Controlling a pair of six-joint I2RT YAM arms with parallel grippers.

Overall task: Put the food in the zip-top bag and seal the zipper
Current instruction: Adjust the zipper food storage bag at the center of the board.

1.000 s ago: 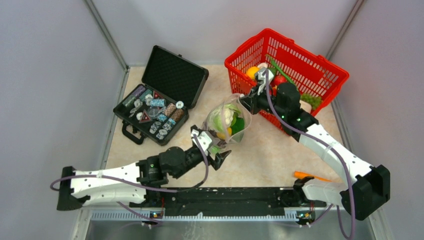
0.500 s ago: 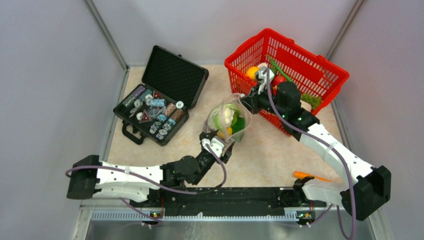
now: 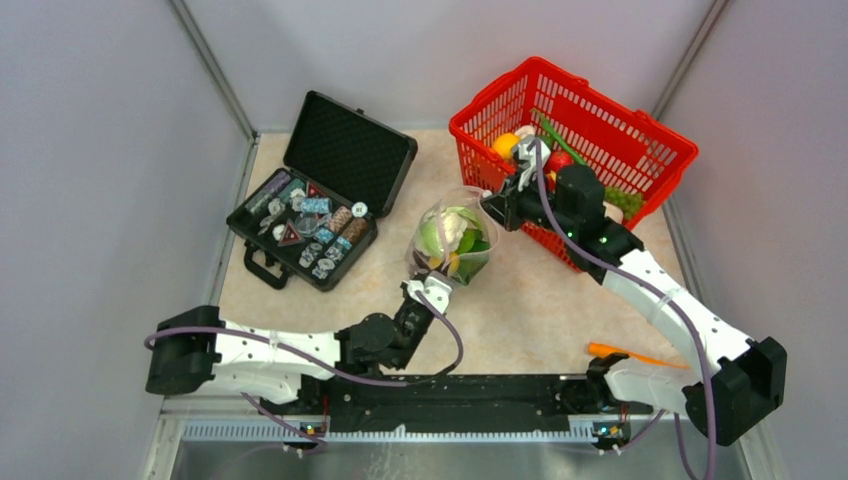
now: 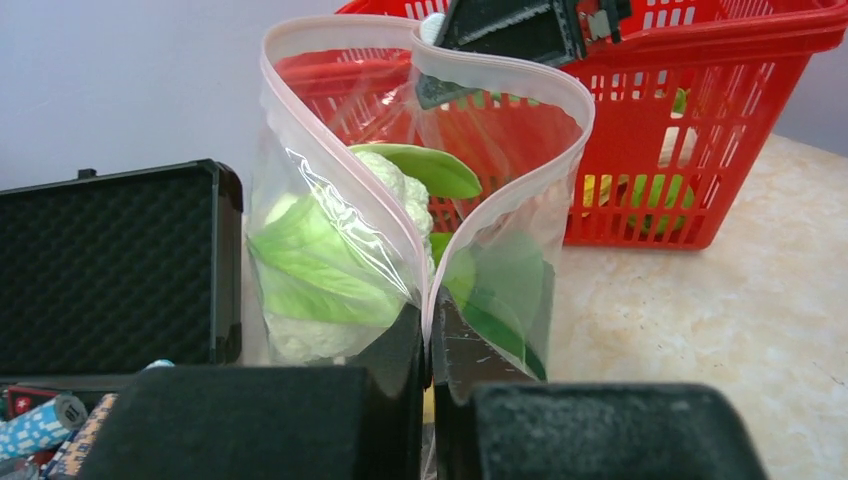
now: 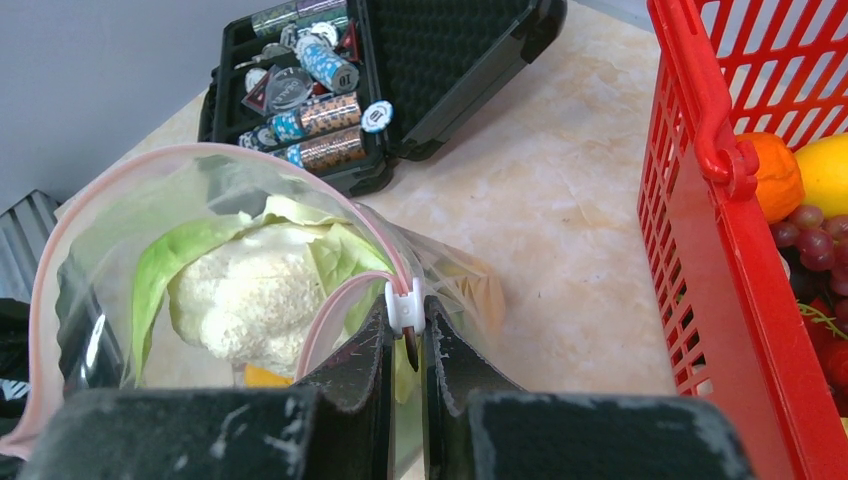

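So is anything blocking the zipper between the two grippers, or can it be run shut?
Nothing visible blocks it. The right gripper pinches the white slider at one end, the left gripper pinches the other, and the zipper gapes open between them. The cauliflower sits below the rim inside the zip-top bag.

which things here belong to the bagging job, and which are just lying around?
Job: bag; zipper; food already inside; fruit waiting in the basket; left tool and right tool, both shut on the bag's mouth.
Lying about: case; chips in it; the basket itself.
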